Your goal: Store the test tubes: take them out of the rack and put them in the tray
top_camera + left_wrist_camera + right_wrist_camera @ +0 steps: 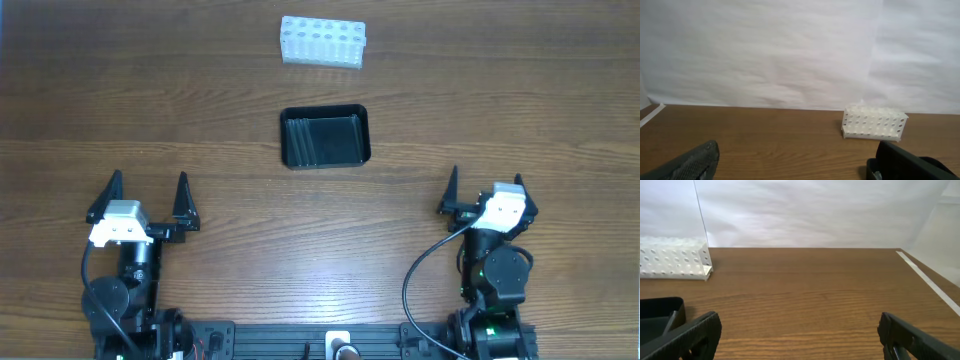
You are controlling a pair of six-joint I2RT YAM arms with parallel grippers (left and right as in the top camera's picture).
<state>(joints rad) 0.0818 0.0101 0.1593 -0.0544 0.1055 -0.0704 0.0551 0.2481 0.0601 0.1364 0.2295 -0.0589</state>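
Left gripper (148,178): spread wide, holding nothing, sitting back by its own base, I'd guess to stay clear of the middle.
White perforated plastic rack (322,42): far side of the brown wooden table (200,100), holes look empty.
Black rectangular plastic tray (324,111): just in front of the rack, reachable by either arm; pale streaks inside look like clear test tubes (303,140), can't swear to it.
Right gripper (485,176): also wide open, empty, back near its base.

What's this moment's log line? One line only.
left gripper: open, empty | right gripper: open, empty | rack: far side | tray: near side of rack
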